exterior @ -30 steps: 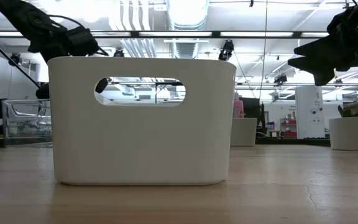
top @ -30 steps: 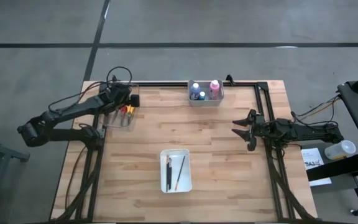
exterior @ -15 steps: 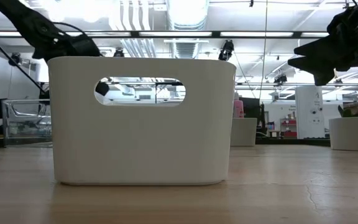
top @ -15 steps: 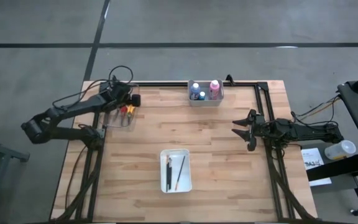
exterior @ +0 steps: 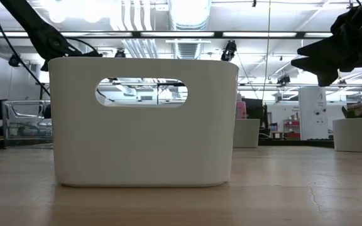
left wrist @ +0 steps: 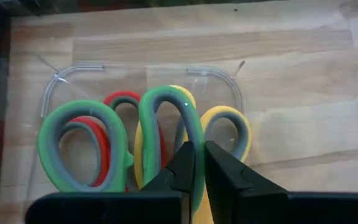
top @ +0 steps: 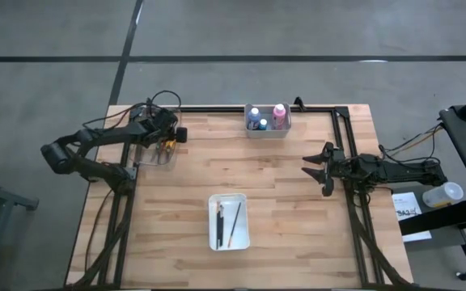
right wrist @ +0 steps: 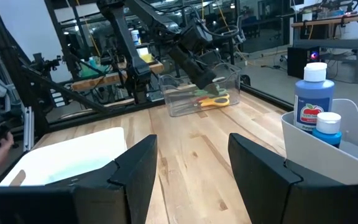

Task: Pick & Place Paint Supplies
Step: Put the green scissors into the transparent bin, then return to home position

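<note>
Three scissors lie in a clear bin (top: 159,150) at the table's far left: green-handled (left wrist: 73,127), red-handled (left wrist: 122,99) and yellow-orange-handled (left wrist: 232,118). My left gripper (left wrist: 197,148) (top: 171,135) is shut and slants down into that bin, its tips on the green handles. Pink (top: 279,112), blue (top: 254,114) and short teal (top: 263,124) bottles stand in a small bin (top: 267,132) at the far edge. Thin brushes (top: 235,223) lie in a white tray (top: 214,200). My right gripper (top: 307,166) (right wrist: 192,142) waits open at the right side. My left gripper's shut fingertips (left wrist: 188,155) pinch one loop of the green handles (left wrist: 188,115), coming slanting down from above. The other scissors lie flat in the bin.
In the low view a tall white bin (exterior: 143,122) fills the foreground and hides the left gripper. Black rails (top: 342,153) run along the table's far and right edges. Bare wood (top: 241,166) lies between the bins and the tray.
My left gripper has sunk toward the scissors in the clear bin and tipped further downward, its arm folding in closer to the table. Its fingers have stayed shut. The green-handled scissors have come down with them.
</note>
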Motion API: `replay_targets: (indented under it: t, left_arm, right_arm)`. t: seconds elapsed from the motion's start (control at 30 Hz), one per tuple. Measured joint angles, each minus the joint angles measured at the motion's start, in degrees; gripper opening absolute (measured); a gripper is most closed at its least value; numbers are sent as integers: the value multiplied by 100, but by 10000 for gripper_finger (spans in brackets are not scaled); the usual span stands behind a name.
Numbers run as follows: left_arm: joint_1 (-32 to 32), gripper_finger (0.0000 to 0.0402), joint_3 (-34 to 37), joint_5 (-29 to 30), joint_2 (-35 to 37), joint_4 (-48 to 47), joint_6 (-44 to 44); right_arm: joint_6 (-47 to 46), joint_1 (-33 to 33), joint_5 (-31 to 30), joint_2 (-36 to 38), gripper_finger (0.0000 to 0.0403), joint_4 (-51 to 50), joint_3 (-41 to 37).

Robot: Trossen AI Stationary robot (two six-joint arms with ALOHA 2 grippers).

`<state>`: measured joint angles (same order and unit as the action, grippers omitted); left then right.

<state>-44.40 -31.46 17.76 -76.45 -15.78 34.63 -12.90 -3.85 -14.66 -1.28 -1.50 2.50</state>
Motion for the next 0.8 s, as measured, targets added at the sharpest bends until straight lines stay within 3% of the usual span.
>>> replay_targets:
  t: [0.13, 0.43, 0.63, 0.8]
  left_arm:
    - [0, 37, 0, 15, 35, 9, -19]
    - [0, 117, 0, 17, 60, 14, -30]
    - [0, 125, -89, 13, 203, -162, -35]
    - [7, 126, -226, 13, 808, -445, -34]
  right_arm:
    - [0, -1, 0, 0, 193, 0, 0]
    - [0, 0, 0, 0, 193, 0, 0]
    - [1, -1, 0, 0, 193, 0, 0]
    - [-1, 1, 0, 0, 193, 0, 0]
